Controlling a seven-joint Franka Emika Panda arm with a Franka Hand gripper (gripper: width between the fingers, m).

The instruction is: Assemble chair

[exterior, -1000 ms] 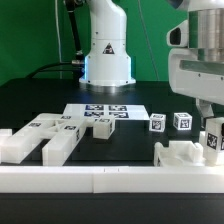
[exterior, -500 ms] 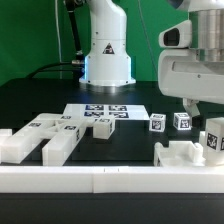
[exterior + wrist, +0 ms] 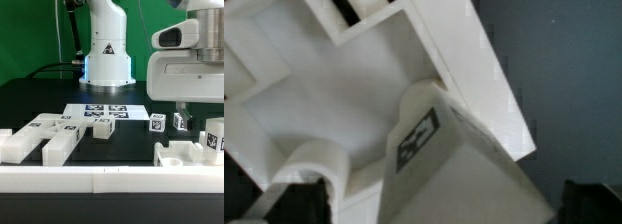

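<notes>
Hovering gripper point(image 3: 192, 118) above slotted piece point(image 3: 185, 155), tagged blocks point(image 3: 157, 122) nearby

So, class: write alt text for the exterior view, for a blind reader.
A white robot gripper hangs low over white chair parts at the exterior view's right. More parts, two tagged cubes and a marker board lie on a black table.

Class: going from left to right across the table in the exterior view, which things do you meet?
low white block → long tagged block → marker board → first small tagged cube → second small tagged cube
</notes>
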